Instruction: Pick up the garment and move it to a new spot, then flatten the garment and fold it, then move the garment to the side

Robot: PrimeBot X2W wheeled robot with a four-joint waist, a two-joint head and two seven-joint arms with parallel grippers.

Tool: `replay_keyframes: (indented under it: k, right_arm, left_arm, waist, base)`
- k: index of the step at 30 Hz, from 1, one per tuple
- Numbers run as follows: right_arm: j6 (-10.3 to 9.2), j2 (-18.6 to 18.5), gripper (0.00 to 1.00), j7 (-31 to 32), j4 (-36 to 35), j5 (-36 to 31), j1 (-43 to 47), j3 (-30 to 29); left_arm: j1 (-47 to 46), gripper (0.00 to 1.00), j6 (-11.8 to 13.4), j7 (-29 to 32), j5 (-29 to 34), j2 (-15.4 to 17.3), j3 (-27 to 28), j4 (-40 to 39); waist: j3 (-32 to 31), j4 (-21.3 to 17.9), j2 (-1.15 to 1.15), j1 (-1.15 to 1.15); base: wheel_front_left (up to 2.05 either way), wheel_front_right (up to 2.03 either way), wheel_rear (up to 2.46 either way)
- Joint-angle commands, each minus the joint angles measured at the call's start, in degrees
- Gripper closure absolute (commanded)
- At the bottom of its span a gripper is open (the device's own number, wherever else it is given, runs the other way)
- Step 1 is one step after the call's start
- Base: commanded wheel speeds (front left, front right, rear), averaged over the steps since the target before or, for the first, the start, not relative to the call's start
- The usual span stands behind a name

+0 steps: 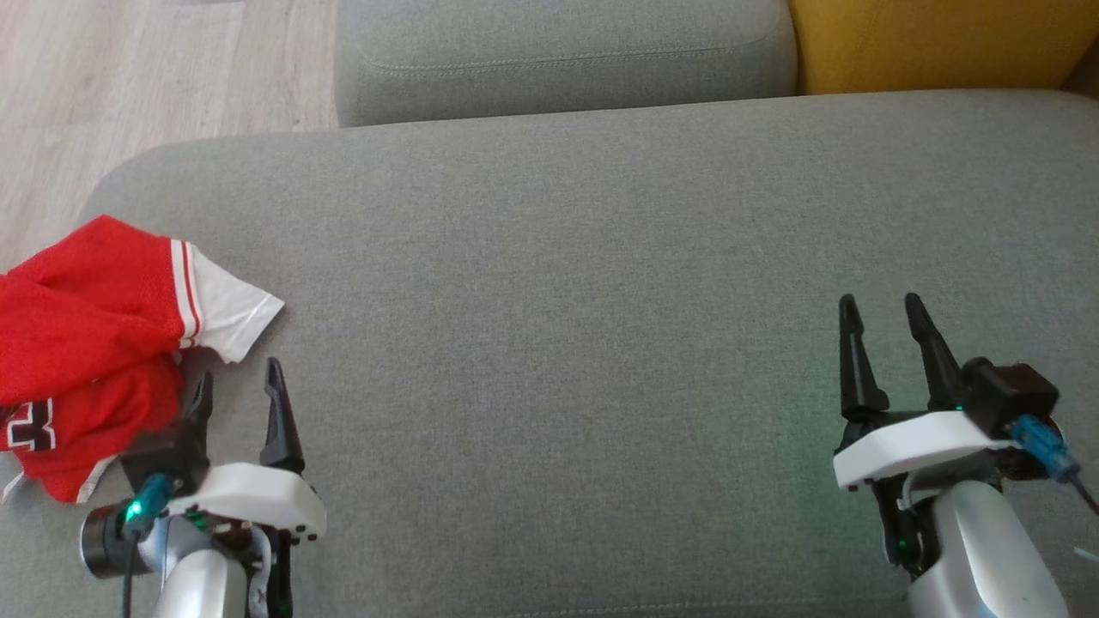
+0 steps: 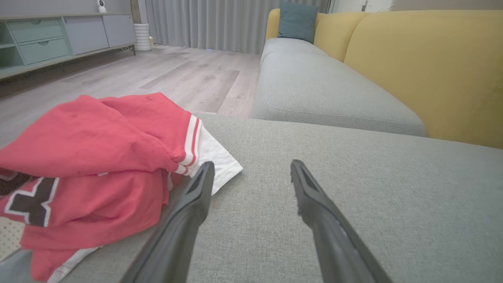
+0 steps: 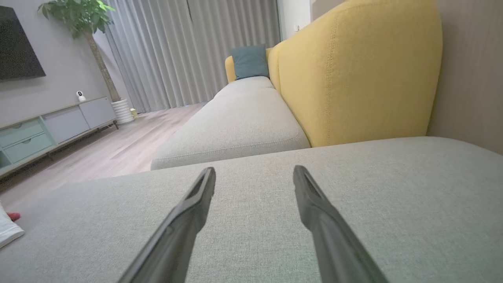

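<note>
A crumpled red garment (image 1: 86, 343) with a white striped sleeve lies at the left edge of the grey sofa seat (image 1: 601, 300). In the left wrist view the garment (image 2: 90, 165) lies bunched to the left, black lettering showing on it. My left gripper (image 1: 239, 384) stands open just right of the garment, its left finger close to the cloth and nothing between the fingers (image 2: 251, 167). Far to the right my right gripper (image 1: 881, 307) hovers open over bare cushion (image 3: 254, 173). A sliver of the white sleeve (image 3: 8, 232) shows at the right wrist view's left edge.
Another grey seat cushion (image 1: 558, 60) lies beyond, with a yellow backrest (image 1: 936, 43) at the far right. Wooden floor (image 1: 129, 86) runs past the sofa's left edge. A teal pillow (image 2: 296, 21), a low cabinet (image 2: 47, 39) and curtains stand farther off.
</note>
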Motion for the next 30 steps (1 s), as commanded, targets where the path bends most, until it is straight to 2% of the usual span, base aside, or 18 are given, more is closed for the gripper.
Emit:
replay_keyframes:
  k: [1, 9, 30]
  right_arm:
    - [-0.05, 0.0, 0.00, -1.0, -1.5, -1.8, -2.7, 1.6]
    - [-0.05, 0.1, 0.00, -2.3, -0.2, -7.3, -3.7, 1.8]
    - [-0.05, 0.4, 0.00, -2.3, 1.4, -6.2, -3.3, 0.6]
  left_arm:
    - [-3.4, 0.00, 0.4, -0.8, 1.8, 1.2, 1.7, -1.7]
    - [-3.4, 0.00, 1.2, -2.2, 7.1, 1.0, 1.7, -1.5]
    - [-2.8, 0.00, 0.2, -2.2, 6.7, 0.4, 2.8, -0.4]
  waist:
    - [0.0, 0.0, 0.00, 0.00]
    - [-0.2, -0.3, 0.00, 0.00]
    - [-0.9, 0.5, 0.00, 0.00]
  base:
    - [0.00, 0.00, 0.00]
    - [0.00, 0.00, 0.00]
    - [0.00, 0.00, 0.00]
